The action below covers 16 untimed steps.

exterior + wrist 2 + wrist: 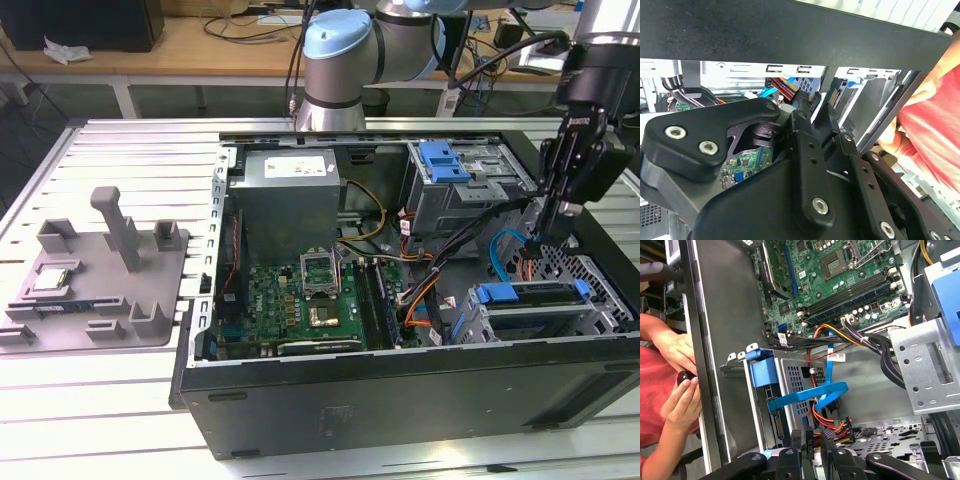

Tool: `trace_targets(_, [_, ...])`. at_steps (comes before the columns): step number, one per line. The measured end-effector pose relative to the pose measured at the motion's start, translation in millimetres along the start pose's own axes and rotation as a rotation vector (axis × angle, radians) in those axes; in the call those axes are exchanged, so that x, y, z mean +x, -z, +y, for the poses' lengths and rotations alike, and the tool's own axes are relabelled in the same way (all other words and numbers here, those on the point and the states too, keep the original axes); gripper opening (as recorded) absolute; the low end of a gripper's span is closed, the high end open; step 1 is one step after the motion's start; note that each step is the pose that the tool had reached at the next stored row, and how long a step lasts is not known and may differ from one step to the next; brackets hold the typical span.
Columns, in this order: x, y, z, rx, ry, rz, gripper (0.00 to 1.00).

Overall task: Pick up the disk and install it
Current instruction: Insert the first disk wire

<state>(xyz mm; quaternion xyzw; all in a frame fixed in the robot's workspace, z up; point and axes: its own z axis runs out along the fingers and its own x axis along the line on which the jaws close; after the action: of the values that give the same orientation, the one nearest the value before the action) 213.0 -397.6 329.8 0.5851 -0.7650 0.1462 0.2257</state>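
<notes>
Several blue and orange cables (805, 395) crowd under the gripper (535, 243), narrowly parted and holding a black plug, at three o'clock; the disk (540, 293) sits caged at five.

You are looking at black fingers (828, 441), a blue cable (805, 394) looping just beyond them, and a green motherboard (840, 277) farther off.

Overall: bright and even from overhead in the exterior view.
Glare: pale table (100, 400) slats washed almost white, far from the gripper (540, 235).
Shadows: deep inside the computer case (400, 410) below the gripper; near wall close to black.
Focus: in the second wrist view, soft and dark on the gripper (813, 107), close to the lens.
First wrist view: clear light on the circuit board (840, 275) beyond the gripper; overbright on the metal bracket (925, 370) beside it.
</notes>
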Motion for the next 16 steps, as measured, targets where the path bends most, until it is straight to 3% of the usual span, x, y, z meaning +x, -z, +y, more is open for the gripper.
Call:
trace_targets(5, [0.6,-0.3,-0.2,0.0,0.0,0.0,0.28])
trace_targets(6, [0.6,-0.4,-0.2,0.0,0.0,-0.0001,0.16])
trace_targets(16, [0.9,-0.6,0.6,0.0,0.0,0.0,0.16])
